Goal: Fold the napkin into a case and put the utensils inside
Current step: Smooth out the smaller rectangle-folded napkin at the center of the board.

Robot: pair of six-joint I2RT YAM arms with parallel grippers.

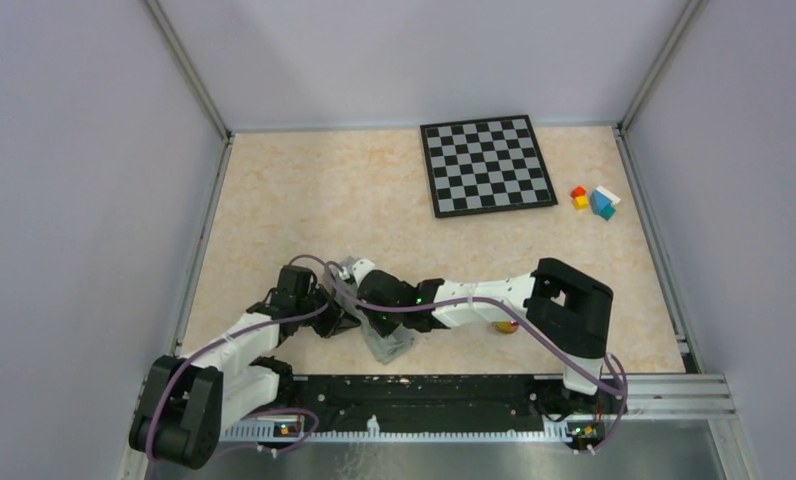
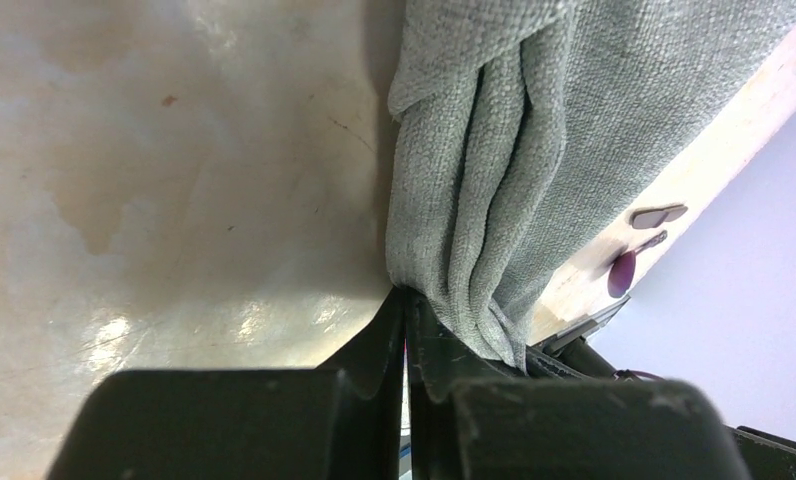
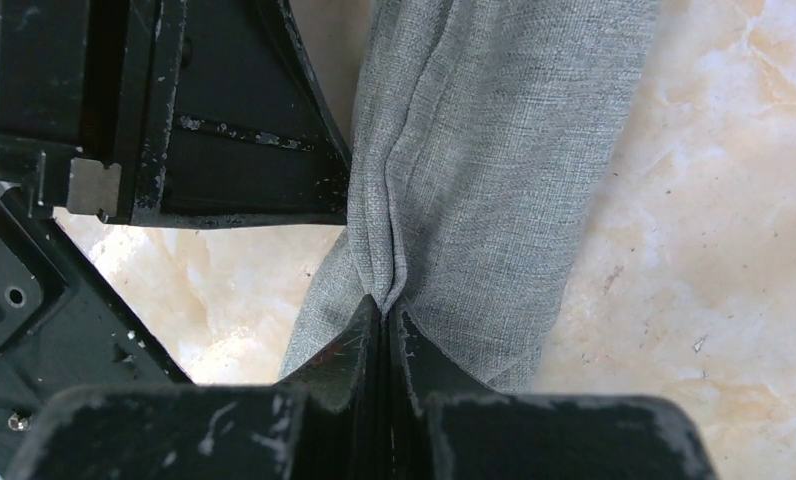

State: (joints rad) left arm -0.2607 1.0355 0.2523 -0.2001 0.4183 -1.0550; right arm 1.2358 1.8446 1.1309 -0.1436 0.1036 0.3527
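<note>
Top view: both arms met low at the near middle of the table [image 1: 304, 200], left gripper [image 1: 342, 312] and right gripper [image 1: 366, 300] almost touching. The napkin [image 1: 392, 342] was bunched under and between them, with a grey flap poking out toward the near edge. Jaw state was unreadable from here. A yellow-red bit [image 1: 502, 327], probably a round fruit, peeked out by the right forearm. The chessboard [image 1: 487, 165] and coloured blocks [image 1: 594, 200] sat well apart at the far side, uninvolved.

Left wrist view: the left gripper [image 2: 406, 318] was pinched closed on the napkin [image 2: 494, 150] at a gathered edge, and pleats ran up from the pinch. The cloth looked lifted off the table there, likely so a layer could be carried over for a fold. Only this view showed a small dark purple shape [image 2: 622, 272] beyond the cloth, maybe a utensil, too small to tell which.

Right wrist view: the right gripper [image 3: 386, 312] was also clamped tight on the napkin [image 3: 494, 150], on a crease, with the cloth hanging in a narrow band. The black body of the left arm [image 3: 174, 110] was just beside it, which confirmed the two grips were close on the same end. Judged as mid-fold: no case formed yet and no utensils in it
</note>
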